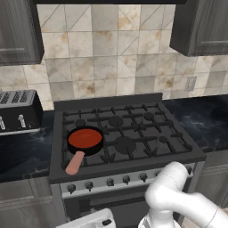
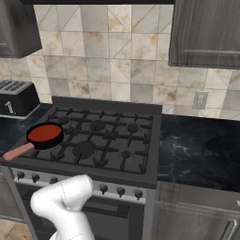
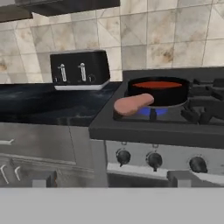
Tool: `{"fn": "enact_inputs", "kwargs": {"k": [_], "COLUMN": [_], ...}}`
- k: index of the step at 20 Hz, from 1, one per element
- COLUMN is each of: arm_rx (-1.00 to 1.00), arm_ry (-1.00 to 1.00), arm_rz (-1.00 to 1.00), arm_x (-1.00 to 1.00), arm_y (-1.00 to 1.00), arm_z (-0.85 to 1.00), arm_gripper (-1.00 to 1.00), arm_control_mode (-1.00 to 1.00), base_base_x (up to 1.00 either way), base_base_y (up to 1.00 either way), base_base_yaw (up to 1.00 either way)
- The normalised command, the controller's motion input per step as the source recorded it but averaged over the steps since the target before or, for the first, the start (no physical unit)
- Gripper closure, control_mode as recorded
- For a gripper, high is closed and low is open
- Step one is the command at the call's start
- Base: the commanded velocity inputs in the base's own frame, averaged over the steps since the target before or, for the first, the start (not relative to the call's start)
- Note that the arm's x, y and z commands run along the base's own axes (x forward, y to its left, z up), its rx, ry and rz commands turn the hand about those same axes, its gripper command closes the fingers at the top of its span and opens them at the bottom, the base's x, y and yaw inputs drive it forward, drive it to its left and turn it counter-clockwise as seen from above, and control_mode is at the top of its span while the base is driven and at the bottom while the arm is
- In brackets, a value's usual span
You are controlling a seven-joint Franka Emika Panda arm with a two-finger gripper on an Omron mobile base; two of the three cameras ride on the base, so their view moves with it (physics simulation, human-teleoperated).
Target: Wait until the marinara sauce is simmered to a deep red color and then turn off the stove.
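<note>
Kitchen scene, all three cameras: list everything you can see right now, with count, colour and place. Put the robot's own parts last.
stove: one, dark grey with black grates, centre, between counters
knobs: a row, dark, on the stove's silver front strip
skillet: one, black with tan-pink handle, front left burner
marinara sauce: one disc, orange-red, filling the skillet
flame: blue, under the skillet
toaster: one, silver and black, left counter
counter: dark marbled, either side of the stove
cabinets: dark grey, upper left and right
wall outlet: one, pale, right of the stove
arm: white, low before the stove
claw: dark tips, open, holding nothing
</note>
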Motion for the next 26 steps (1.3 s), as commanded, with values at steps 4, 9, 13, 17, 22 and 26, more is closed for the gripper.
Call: {"fn": "enact_inputs", "kwargs": {"k": [4,9,13,17,22,26], "arm_rx": [0.24,0.22,0.04,0.01,0.00,0.00], "arm_ry": [-0.31,-0.14,-0.07,-0.11,-0.14,-0.16], "arm_rz": [0.00,0.00,0.00,-0.02,-0.04,-0.02], "arm_x": [0.00,0.00,0.00,0.03,0.13,0.23], "arm_y": [0.00,0.00,0.00,0.00,0.01,0.09], "arm_z": [-0.16,-0.01,0.00,0.00,-0.09,-0.24], "arm_gripper": [-1.00,-1.00,-1.00,-1.00,-1.00,-1.00], "arm_control_mode": [-1.00,-1.00,-1.00,-1.00,-1.00,-1.00], "base_base_x": [0.00,0.00,0.00,0.00,0.00,0.00], "base_base_y": [0.00,0.00,0.00,0.00,0.00,0.00], "base_base_yaw": [0.00,0.00,0.00,0.00,0.00,0.00]}}
